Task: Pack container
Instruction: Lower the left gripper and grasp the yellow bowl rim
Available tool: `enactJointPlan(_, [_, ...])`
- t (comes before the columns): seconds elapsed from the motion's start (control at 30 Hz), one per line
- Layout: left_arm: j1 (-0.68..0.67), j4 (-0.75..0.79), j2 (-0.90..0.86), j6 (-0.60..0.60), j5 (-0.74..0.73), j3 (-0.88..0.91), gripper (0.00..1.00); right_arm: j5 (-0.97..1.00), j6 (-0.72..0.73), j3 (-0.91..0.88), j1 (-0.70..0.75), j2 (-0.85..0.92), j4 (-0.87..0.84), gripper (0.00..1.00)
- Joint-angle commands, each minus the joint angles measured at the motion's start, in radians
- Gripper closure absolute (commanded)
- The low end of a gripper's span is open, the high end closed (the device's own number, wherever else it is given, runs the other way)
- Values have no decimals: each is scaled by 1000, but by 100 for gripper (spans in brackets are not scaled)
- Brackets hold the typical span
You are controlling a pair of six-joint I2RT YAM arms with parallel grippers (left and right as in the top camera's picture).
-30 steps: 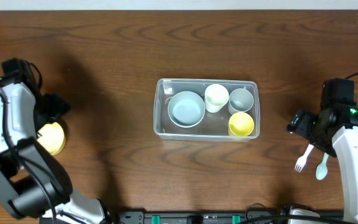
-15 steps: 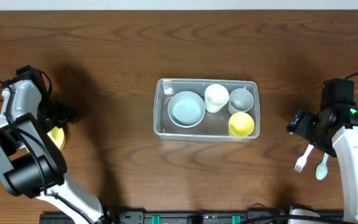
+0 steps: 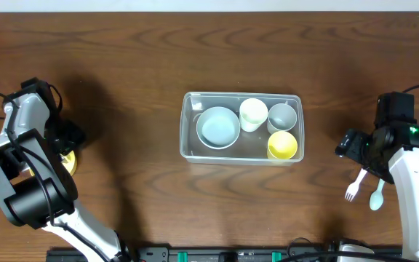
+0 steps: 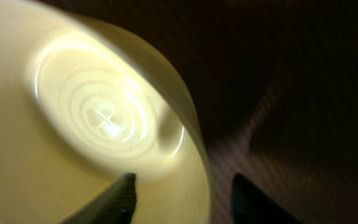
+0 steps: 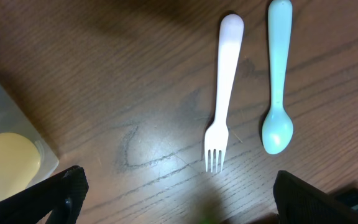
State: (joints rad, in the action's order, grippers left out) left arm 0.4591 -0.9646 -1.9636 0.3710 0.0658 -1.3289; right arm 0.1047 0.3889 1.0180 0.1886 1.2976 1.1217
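Note:
The clear container (image 3: 188, 146) stands mid-table and holds a pale blue bowl (image 3: 218, 126), a cream cup (image 3: 253, 114), a grey cup (image 3: 281, 116) and a yellow cup (image 3: 282, 145). At the far left, my left gripper (image 3: 64, 142) hangs over a yellow bowl (image 3: 68, 162), which it mostly hides. In the left wrist view the gripper (image 4: 184, 180) straddles the bowl's (image 4: 104, 118) rim, one finger inside and one outside. The jaws are partly closed, with a strip of table between the rim and the outer finger. My right gripper (image 3: 355, 145) is open and empty.
A white fork (image 5: 224, 93) and a pale blue spoon (image 5: 278, 81) lie side by side on the wood, just beyond my right gripper (image 5: 179, 193). The container's corner (image 5: 17, 124) shows at that view's left edge.
My left arm came down over the yellow bowl, covering most of it, and its jaws have narrowed around the rim. The right arm has not moved.

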Motion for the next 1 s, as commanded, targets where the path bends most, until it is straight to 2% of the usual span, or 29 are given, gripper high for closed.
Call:
enactJointPlan(0.0, [0, -5, -9, 4, 6, 4, 60, 3, -13, -2, 8, -2, 1, 3])
enactJointPlan(0.47, [0, -5, -9, 4, 6, 4, 81, 3, -13, -2, 8, -2, 1, 3])
enactJointPlan(0.53, [0, -5, -9, 4, 6, 4, 88, 3, -13, -2, 8, -2, 1, 4])
enactJointPlan(0.6, [0, -5, -9, 4, 6, 4, 89, 3, -13, -2, 8, -2, 1, 3])
enactJointPlan(0.7, [0, -5, -9, 4, 6, 4, 94, 3, -13, -2, 8, -2, 1, 3])
enactJointPlan(0.97, [0, -6, -7, 5, 6, 3, 94, 3, -13, -2, 8, -2, 1, 3])
